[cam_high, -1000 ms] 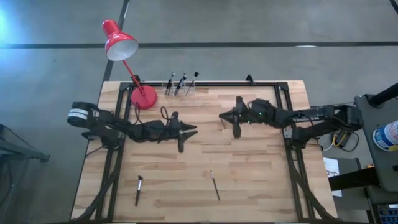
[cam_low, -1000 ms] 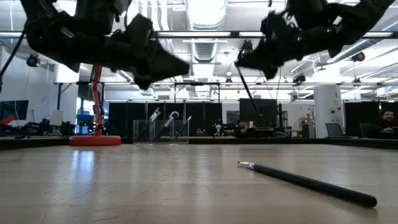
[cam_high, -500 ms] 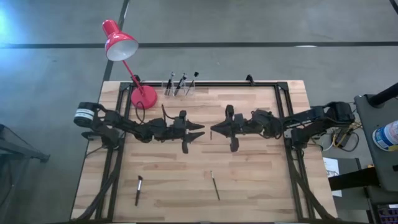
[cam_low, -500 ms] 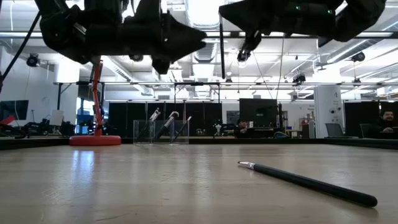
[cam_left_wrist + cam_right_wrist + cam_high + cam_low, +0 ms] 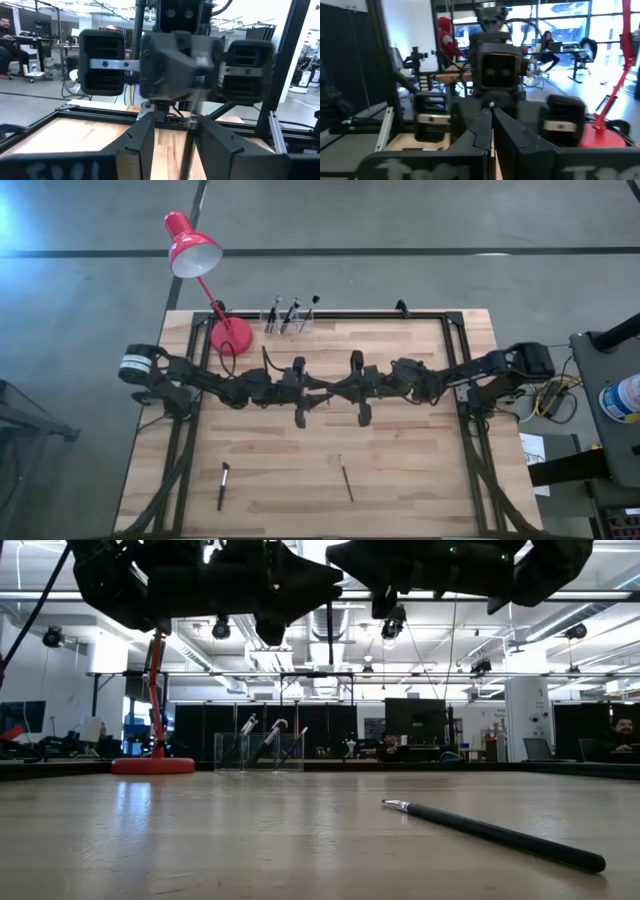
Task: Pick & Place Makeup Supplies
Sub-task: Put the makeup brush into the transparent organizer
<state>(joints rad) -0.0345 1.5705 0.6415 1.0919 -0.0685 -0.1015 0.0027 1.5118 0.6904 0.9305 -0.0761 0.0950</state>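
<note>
The pale butcher-block table [image 5: 400, 450] fills the overhead view, its long wooden strips framed by black metal rails. Above its middle the two dark jointed arms meet nose to nose. The left gripper [image 5: 322, 391] has its angular black fingers spread, a clear gap between them. The right gripper [image 5: 340, 391] has its fingers pinched tight on a thin dark makeup brush [image 5: 330, 635], which hangs upright as a slim rod between the two grippers, well above the wood. In the left wrist view that same rod stands in the gap between the spread fingers [image 5: 142, 142], close to one of them; whether it touches is hard to tell. At the far left corner a glossy red desk lamp [image 5: 193, 246] rises from a round red base. Just beside it sits a clear, box-like holder [image 5: 287, 320] with several brushes leaning inside. Near the front edge, a black-handled brush [image 5: 345, 477] with a silvery ferrule lies flat. A shorter brush with a pale tip [image 5: 223, 484] lies well apart to its left.
</note>
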